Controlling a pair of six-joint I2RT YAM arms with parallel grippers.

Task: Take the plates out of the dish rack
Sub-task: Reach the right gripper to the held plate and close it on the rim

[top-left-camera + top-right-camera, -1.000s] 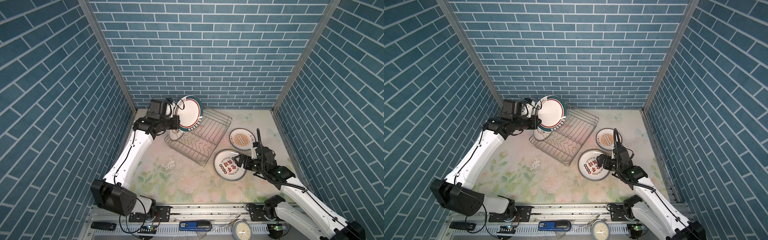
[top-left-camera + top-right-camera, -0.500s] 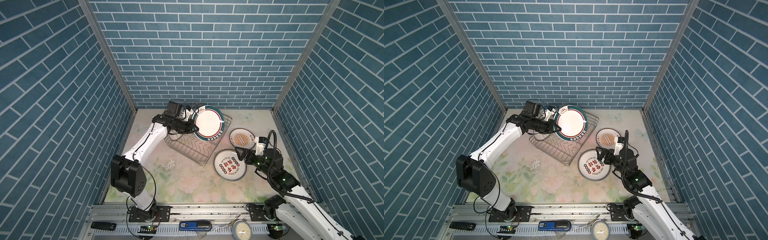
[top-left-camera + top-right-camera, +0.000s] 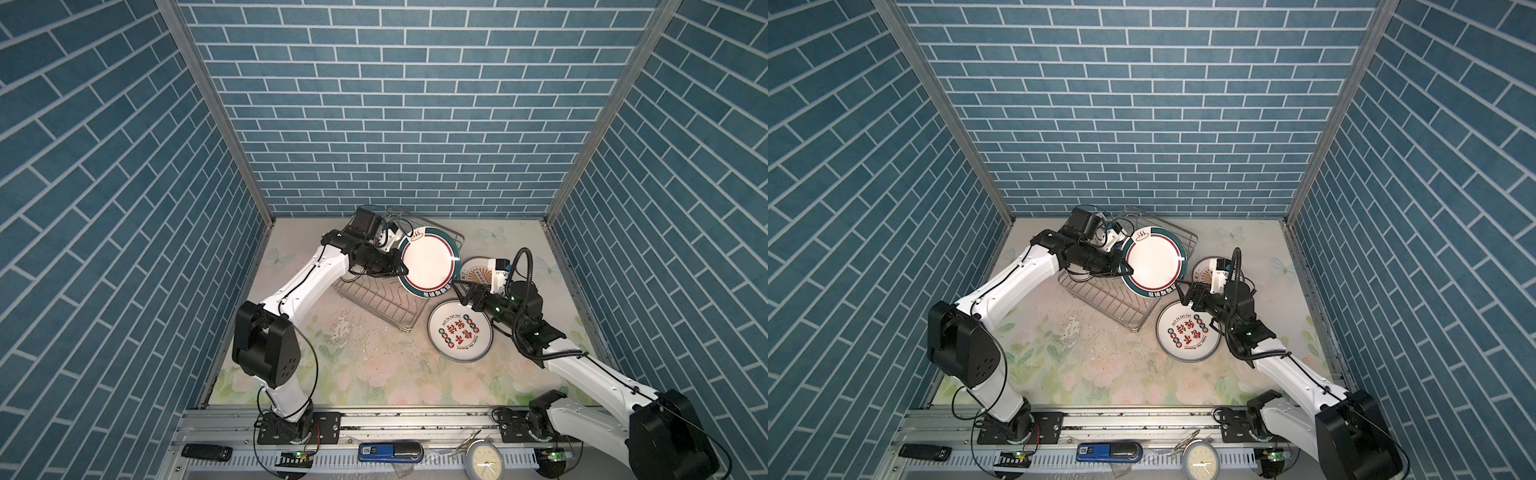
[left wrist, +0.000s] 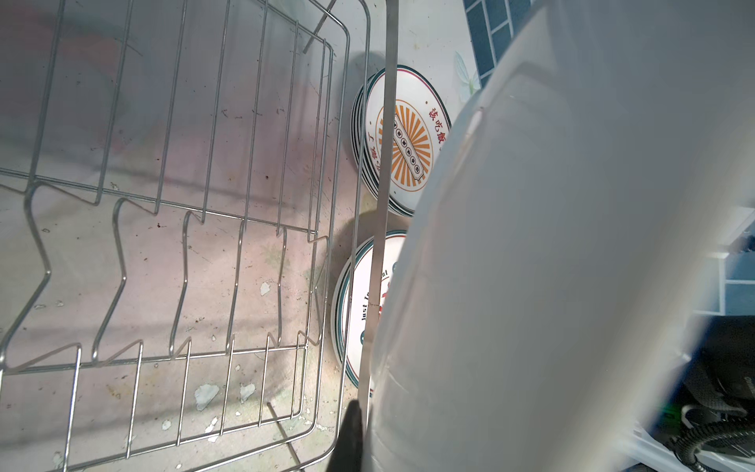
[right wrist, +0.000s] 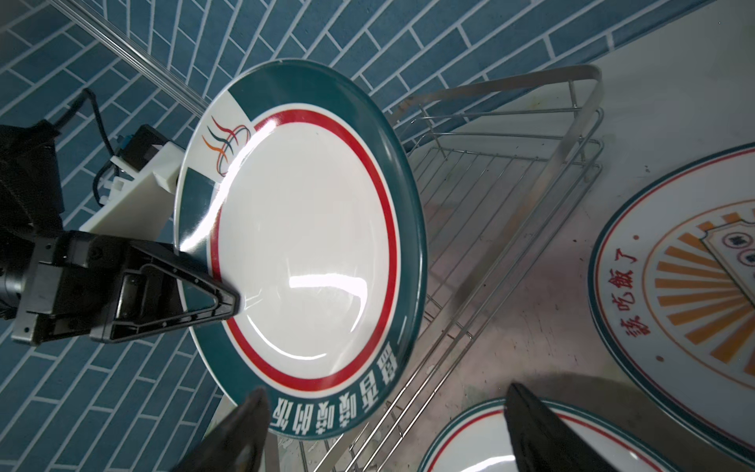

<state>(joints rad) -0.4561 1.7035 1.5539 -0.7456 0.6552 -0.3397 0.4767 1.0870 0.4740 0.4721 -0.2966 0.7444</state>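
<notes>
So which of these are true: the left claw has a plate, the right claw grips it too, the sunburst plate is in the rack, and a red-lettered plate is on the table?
1. The left claw grips a teal-rimmed plate. True.
2. The right claw grips it too. False: its jaws stand open by the plate's lettered rim.
3. The sunburst plate is in the rack. False: it tops a stack on the table, beside the rack.
4. A red-lettered plate lies on the table. True.
</notes>
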